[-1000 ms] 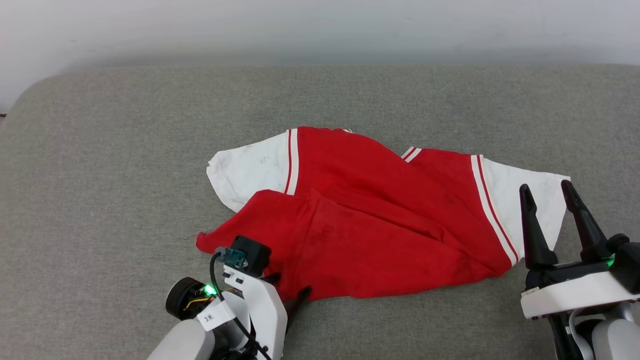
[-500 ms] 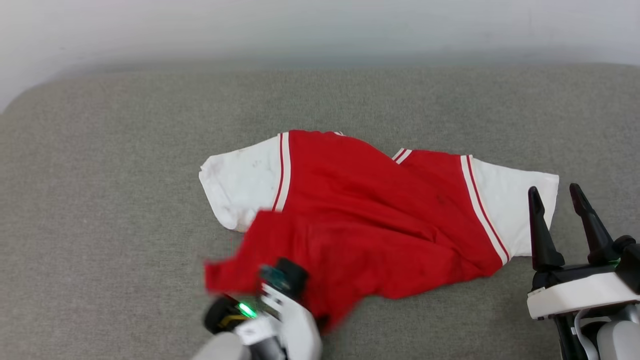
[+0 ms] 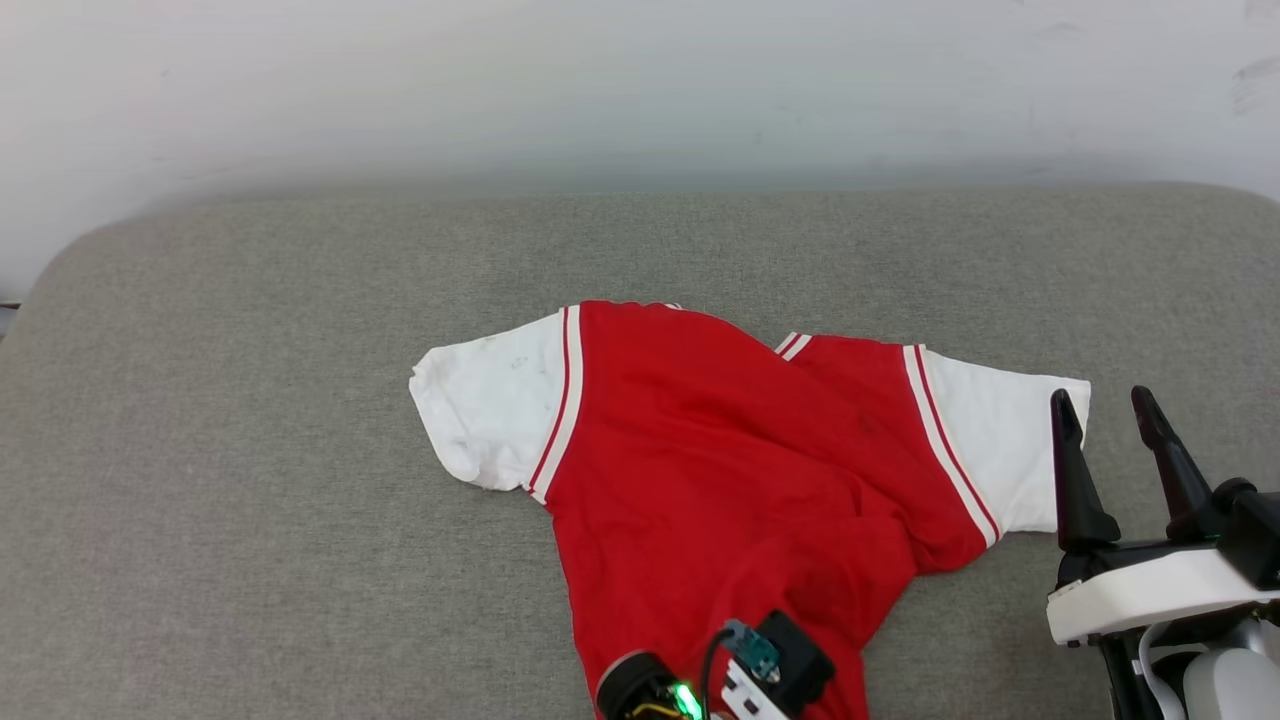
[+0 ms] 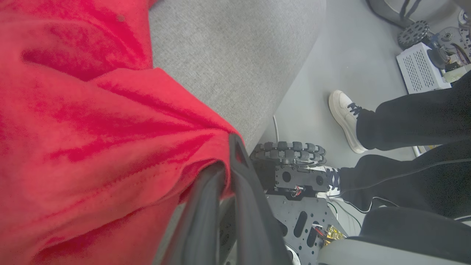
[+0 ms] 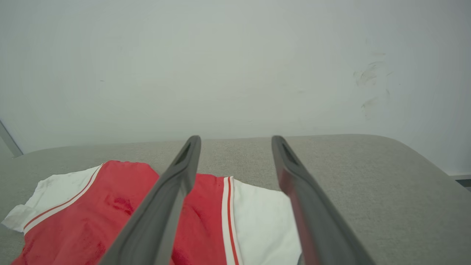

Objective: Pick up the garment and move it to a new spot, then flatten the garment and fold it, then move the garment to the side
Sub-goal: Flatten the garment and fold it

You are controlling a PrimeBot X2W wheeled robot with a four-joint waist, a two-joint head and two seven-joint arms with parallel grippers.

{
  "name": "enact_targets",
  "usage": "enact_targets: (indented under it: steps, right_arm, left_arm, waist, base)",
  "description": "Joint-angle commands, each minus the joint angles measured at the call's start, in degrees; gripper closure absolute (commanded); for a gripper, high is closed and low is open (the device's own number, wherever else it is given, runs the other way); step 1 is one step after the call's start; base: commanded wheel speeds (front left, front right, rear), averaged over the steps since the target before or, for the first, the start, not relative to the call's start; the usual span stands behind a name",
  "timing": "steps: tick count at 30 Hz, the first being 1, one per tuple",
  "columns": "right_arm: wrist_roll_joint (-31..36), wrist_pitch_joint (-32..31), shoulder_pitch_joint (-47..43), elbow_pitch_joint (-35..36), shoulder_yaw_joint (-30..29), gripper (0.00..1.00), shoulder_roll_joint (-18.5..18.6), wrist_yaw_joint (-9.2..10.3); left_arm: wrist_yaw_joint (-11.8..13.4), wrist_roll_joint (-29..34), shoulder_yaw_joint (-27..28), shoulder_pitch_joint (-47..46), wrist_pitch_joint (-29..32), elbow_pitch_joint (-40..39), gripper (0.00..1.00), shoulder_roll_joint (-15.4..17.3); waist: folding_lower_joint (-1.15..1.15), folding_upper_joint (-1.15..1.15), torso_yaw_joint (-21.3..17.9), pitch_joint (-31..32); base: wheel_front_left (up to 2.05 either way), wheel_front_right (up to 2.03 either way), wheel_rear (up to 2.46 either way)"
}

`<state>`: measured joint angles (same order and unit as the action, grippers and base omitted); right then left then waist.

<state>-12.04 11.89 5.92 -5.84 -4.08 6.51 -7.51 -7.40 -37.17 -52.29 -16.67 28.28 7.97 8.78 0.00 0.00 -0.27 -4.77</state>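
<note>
Clamped on red jersey (image 3: 720, 470) hem with left gripper (image 4: 225, 162), lower centre; wide open, empty at right gripper (image 3: 1100, 400), lower right. Could slip under drag: thin pinch, bunching.

A robotics lab is probably shown, indicated by a vented white box (image 4: 421, 68) and loose wheel (image 4: 413, 34) on grey floor (image 4: 349, 55).
</note>
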Motion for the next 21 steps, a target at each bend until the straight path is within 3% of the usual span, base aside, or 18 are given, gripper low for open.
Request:
enact_targets:
  steps: [1, 2, 3, 4, 14, 21]
  right_arm:
    - [0.29, -0.26, -0.10, -0.43, -0.10, 0.00, -0.36, 0.04]
    - [0.35, -0.36, -0.12, -0.58, -0.03, 0.00, -0.44, 0.04]
    - [0.43, -0.35, -0.14, -0.71, -0.02, 0.00, -0.52, 0.04]
    - [0.47, -0.25, -0.13, -0.93, 0.01, 0.00, -0.57, 0.04]
    - [0.26, -0.62, -0.88, -2.06, -1.15, 0.00, -0.51, 0.04]
    - [-0.18, -0.69, -1.50, -1.81, -0.61, 0.00, -0.58, 0.04]
  left_arm:
    - [-0.13, -1.20, -1.39, -0.41, -0.50, 0.94, 1.00, -0.11]
    - [-0.14, -1.97, -2.58, -0.79, -1.00, 1.13, 1.00, -0.20]
    - [-0.13, -2.24, -2.60, -1.04, -1.73, 1.96, 0.17, 0.10]
    - [-0.13, -1.75, -2.67, -1.67, -2.79, 2.75, 0.00, 0.61]
    - [0.16, -0.42, 0.61, -4.37, -11.78, 3.48, 0.00, 2.25]
    - [4.43, 0.22, 7.12, -4.29, -17.15, -1.48, 0.00, 6.89]
  waist:
    - [0.00, 0.00, -0.15, -0.11]
    - [0.00, 0.00, -0.22, -0.14]
    - [0.00, 0.00, -0.24, -0.15]
    - [0.00, 0.00, -0.25, -0.12]
    - [0.00, 0.00, 1.54, 2.30]
    - [0.00, 0.00, 3.22, 5.03]
  base:
    - [0.00, 0.00, 0.00]
    - [0.00, 0.00, 0.00]
    - [0.00, 0.00, 0.00]
    - [0.00, 0.00, 0.00]
    - [0.00, 0.00, 0.00]
    - [0.00, 0.00, 0.00]
